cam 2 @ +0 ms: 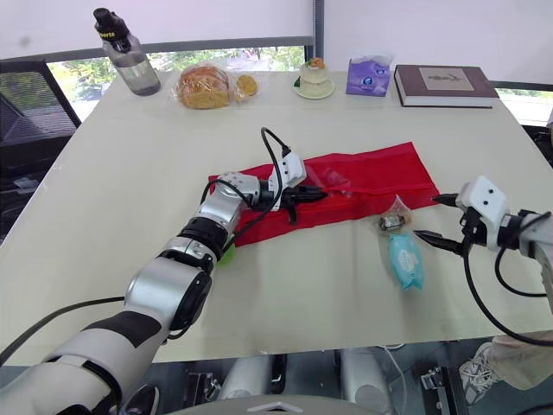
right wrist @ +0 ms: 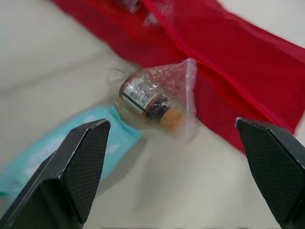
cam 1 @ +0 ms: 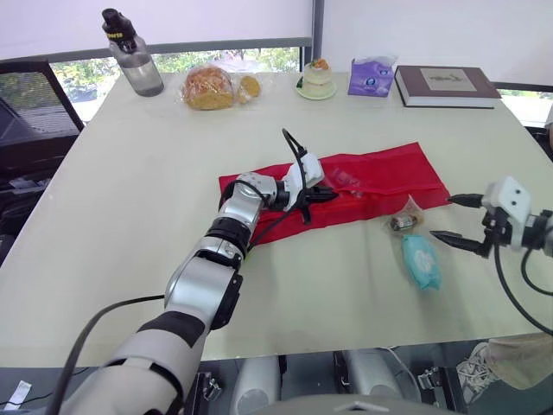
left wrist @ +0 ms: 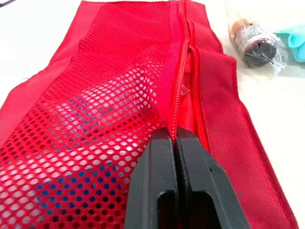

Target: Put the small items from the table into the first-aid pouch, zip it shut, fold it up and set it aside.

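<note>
Bright, even daylight enters through the window (cam 1: 73,82) far beyond the left gripper (cam 1: 324,194); only soft, faint shadows fall on the pale table (cam 1: 130,190) beneath it.

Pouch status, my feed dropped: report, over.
Left gripper shut on pouch at zipper. Right gripper open, facing bagged bottle. Bottle and teal pack outside pouch.

The pale table (cam 1: 130,216) carries a red first-aid pouch (cam 1: 380,177), flat under the fingers of the left gripper (cam 1: 327,195). A bubble-wrapped bottle (cam 1: 403,221) and a teal packet (cam 1: 422,261) lie just ahead of the fingers of the right gripper (cam 1: 441,217). Well beyond both sit a water bottle (cam 1: 131,54), bagged bread (cam 1: 210,87), a plated dessert (cam 1: 317,79), a purple tissue pack (cam 1: 371,76) and a book (cam 1: 447,86).
</note>
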